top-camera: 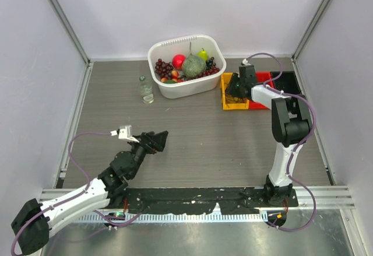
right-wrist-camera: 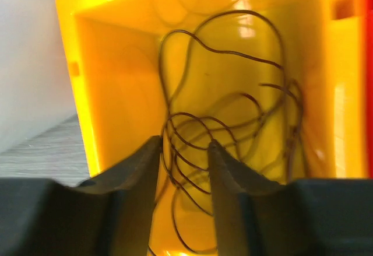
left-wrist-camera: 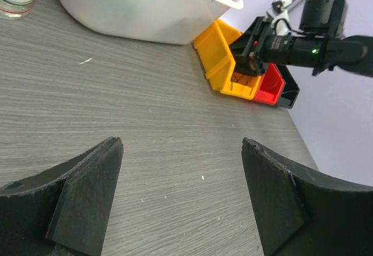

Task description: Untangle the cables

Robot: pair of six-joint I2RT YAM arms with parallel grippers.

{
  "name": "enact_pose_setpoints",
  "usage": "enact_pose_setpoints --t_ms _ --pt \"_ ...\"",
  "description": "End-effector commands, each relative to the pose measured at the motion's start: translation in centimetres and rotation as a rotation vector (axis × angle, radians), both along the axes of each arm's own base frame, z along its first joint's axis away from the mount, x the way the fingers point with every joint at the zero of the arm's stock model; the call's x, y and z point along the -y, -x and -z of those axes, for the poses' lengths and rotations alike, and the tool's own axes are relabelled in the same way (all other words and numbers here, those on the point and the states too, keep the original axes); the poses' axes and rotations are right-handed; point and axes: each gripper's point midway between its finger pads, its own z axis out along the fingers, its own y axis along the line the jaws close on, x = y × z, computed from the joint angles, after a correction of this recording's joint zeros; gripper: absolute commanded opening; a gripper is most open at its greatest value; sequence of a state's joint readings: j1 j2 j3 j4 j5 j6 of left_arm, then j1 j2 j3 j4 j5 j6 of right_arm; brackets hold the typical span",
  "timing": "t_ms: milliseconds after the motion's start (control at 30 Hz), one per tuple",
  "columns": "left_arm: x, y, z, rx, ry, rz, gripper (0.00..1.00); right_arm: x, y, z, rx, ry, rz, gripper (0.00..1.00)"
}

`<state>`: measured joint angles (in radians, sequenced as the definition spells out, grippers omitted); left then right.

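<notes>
The cables (right-wrist-camera: 233,122) are a tangle of thin dark loops lying inside the yellow bin (right-wrist-camera: 116,81). My right gripper (right-wrist-camera: 184,144) reaches down into that bin with its jaws a little apart, and several wire loops pass through the gap between the fingers. In the top view the right gripper (top-camera: 236,90) hangs over the yellow bin (top-camera: 228,101) at the back right. My left gripper (top-camera: 160,139) hovers low over the table at the front left. Its jaws (left-wrist-camera: 182,151) stand wide open with only bare table between them. From there the cables (left-wrist-camera: 240,81) show faintly in the bin.
A white basket (top-camera: 175,90) of fruit stands at the back centre, with a small glass bottle (top-camera: 146,90) to its left. A red bin (top-camera: 265,78) and a black bin (top-camera: 288,81) sit beside the yellow one. Cage walls close in both sides.
</notes>
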<state>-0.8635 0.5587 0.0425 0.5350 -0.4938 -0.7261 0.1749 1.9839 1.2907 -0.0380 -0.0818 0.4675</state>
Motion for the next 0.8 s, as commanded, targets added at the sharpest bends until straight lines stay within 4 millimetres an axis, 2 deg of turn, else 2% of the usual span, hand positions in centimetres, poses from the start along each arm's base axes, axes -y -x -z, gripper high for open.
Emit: enact_pose_setpoints --t_ms 0,33,67,100,133,200,367,400,433,467,500,533,567,600,633,667,700,733,767 --pt "-0.3 0.1 1.2 0.004 -0.008 -0.008 0.86 2.5 -0.8 -8.7 0.117 0.111 0.063 0.5" --pt "-0.3 0.1 1.1 0.005 -0.007 -0.006 0.87 2.7 -0.8 -10.1 0.136 0.12 0.071 0.55" --pt "-0.3 0.1 1.2 0.005 -0.01 -0.005 0.87 2.9 0.0 -10.1 0.107 0.129 0.073 0.56" --pt "-0.3 0.1 1.1 0.007 -0.007 -0.006 0.87 3.2 0.4 -11.3 0.118 0.135 0.09 0.59" --pt "-0.3 0.1 1.1 0.007 -0.007 -0.005 0.86 3.4 1.1 -11.2 0.099 0.139 0.094 0.59" --pt "-0.3 0.1 1.0 0.009 -0.006 -0.006 0.86 3.9 3.2 -12.9 0.116 0.153 0.113 0.63" --pt "-0.2 0.2 0.8 0.016 -0.005 0.007 0.86 6.4 8.2 -14.7 0.131 0.218 0.177 0.68" --pt "-0.1 0.3 0.8 0.017 -0.008 0.013 0.87 6.3 9.7 -15.1 0.144 0.207 0.171 0.69" --pt "0.0 0.3 0.7 0.021 -0.009 0.018 0.87 5.8 10.5 -14.9 0.152 0.197 0.154 0.7" --pt "0.1 0.4 0.5 0.028 -0.005 0.025 0.88 5.0 12.5 -14.5 0.162 0.183 0.118 0.73" --pt "0.1 0.4 0.1 0.042 -0.001 0.032 0.9 4.3 13.2 -14.8 0.186 0.172 0.103 0.74" --pt "0.2 0.6 0.1 0.049 0.001 0.041 0.91 2.7 15.5 -14.1 0.2 0.153 0.026 0.79" --pt "0.3 0.8 -0.1 0.062 0.009 0.052 0.92 1.9 16.1 -14.3 0.238 0.142 -0.016 0.8" --pt "0.2 0.9 -0.2 0.071 0.016 0.054 0.92 1.2 18.2 -14.1 0.265 0.126 -0.057 0.81" --pt "0.2 1.0 -0.4 0.083 0.026 0.058 0.93 0.9 18.9 -14.7 0.302 0.097 -0.061 0.81" --pt "0.1 1.1 -0.4 0.089 0.03 0.06 0.94 0.3 20.8 -14.1 0.318 0.043 -0.098 0.81" --pt "0.0 1.2 -0.4 0.093 0.035 0.058 0.95 0.0 21.3 -14.5 0.361 0.003 -0.103 0.81" --pt "-0.1 1.3 -0.6 0.102 0.045 0.058 0.95 -0.2 22.9 -14.5 0.396 -0.056 -0.117 0.81" --pt "-0.3 1.3 -0.5 0.105 0.049 0.053 0.96 -0.2 23.0 -14.9 0.444 -0.078 -0.112 0.82"
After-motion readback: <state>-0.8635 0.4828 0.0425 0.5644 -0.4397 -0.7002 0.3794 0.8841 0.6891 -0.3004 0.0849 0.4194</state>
